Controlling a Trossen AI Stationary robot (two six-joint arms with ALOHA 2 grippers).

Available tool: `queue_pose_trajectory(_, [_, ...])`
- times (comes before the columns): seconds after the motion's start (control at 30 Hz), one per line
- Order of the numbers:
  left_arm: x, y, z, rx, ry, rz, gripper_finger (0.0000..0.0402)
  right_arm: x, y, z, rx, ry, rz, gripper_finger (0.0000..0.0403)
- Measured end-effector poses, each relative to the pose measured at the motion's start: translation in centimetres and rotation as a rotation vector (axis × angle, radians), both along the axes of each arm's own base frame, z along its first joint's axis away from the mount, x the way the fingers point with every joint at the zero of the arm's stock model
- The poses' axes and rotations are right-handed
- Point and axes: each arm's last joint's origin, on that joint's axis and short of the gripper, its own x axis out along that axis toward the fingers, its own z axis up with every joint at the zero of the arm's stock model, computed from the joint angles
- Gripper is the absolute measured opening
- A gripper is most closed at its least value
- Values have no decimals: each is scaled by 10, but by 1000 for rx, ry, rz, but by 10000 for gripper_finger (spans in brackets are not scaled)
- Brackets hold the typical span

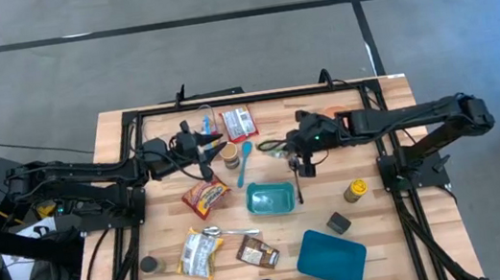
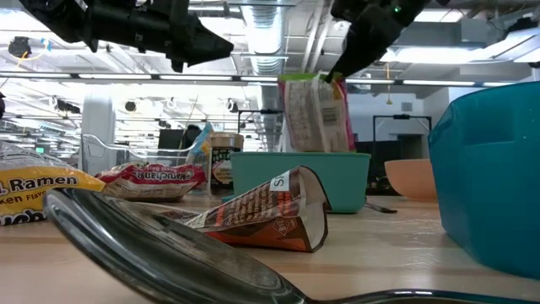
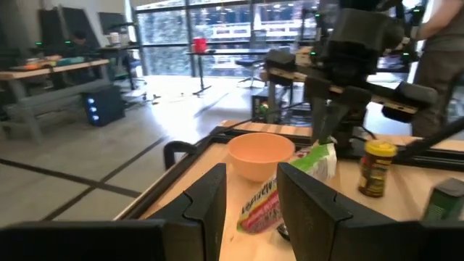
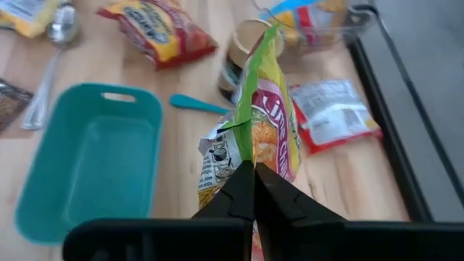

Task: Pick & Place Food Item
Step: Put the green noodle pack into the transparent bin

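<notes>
The left tool (image 1: pixel 215 147) hangs over the wooden tabletop (image 1: pixel 408 235) with its fingers (image 3: pixel 210 199) a little apart and nothing between them. Just below it lies a red ramen packet (image 1: pixel 205 196); farther toward the near edge is a yellow ramen packet (image 1: pixel 199 252). Between the two tools stand a dark jar (image 1: pixel 230 153) and a blue spoon (image 1: pixel 243 161). The right tool (image 4: pixel 249 190) is clamped together on the top edge of a green-and-yellow snack packet (image 4: pixel 255 141), which hangs lifted clear of the tabletop, just beside and above the teal tray (image 1: pixel 269 198). To that tool's right stands a yellow-lidded jar (image 1: pixel 355 190); toward the near edge stands a blue bin (image 1: pixel 331 257). Beyond is grey floor (image 1: pixel 218 47) marked with dark lines.
</notes>
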Motion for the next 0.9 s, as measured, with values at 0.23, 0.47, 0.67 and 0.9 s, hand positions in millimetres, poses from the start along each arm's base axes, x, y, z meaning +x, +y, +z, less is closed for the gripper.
queue_pose_trajectory(0.23, [2,-3,-1,0,5,-117,117,3,1,3,22,-39,51,0])
queue_pose_trajectory(0.47, [12,-2,-9,34,14,-119,117,4,6,5,70,-71,120,0])
queue_pose_trajectory(0.67, [19,-1,-17,79,32,-135,117,6,13,7,71,-88,172,0])
queue_pose_trajectory(0.9, [27,-5,-26,105,43,-305,117,8,19,9,65,-116,203,0])
